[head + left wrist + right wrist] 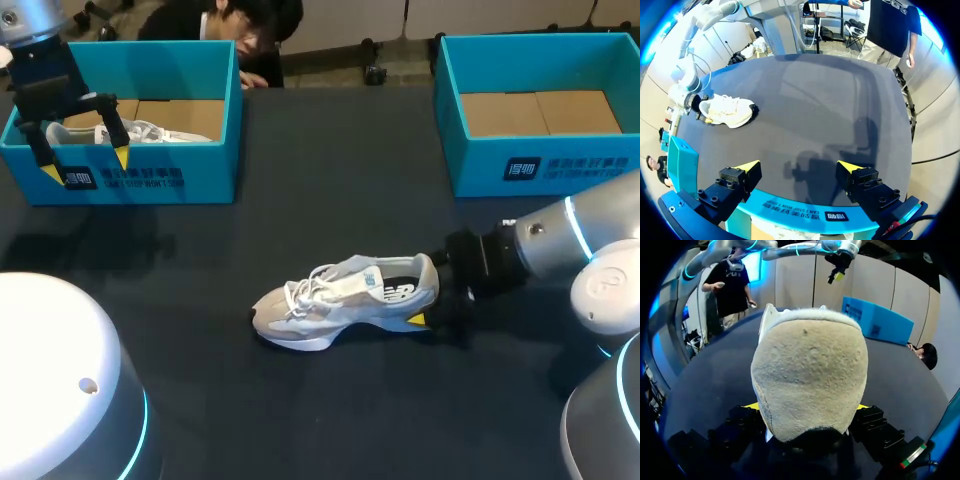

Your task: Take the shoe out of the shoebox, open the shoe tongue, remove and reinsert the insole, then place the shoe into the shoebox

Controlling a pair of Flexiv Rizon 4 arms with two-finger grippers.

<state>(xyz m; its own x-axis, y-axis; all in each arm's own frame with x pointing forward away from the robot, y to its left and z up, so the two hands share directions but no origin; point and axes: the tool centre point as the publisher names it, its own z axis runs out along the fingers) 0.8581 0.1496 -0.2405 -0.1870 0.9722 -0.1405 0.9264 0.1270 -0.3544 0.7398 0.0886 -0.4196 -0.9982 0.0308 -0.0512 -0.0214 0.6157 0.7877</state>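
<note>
One shoe (345, 300) rests on its sole in the middle of the table (330, 200). Its long axis runs across the table, toe toward our left side, heel at our right gripper (432, 300). In the right wrist view the heel hides the fingers except for slivers of yellow tip on either side, so we read the gripper as clamped on the heel. Our left gripper (84, 165) hangs spread wide and empty above the left shoebox (140, 170), whose wall partly hides a second shoe (150, 131).

The heel of the shoe (810, 370) hid all but yellow slivers of the right gripper (806, 406) fingers (752, 405) clamping it, and its toe lay out of sight from the wrist camera. The left shoebox (150, 172) wall masked much of a 2nd shoe (152, 131).
</note>
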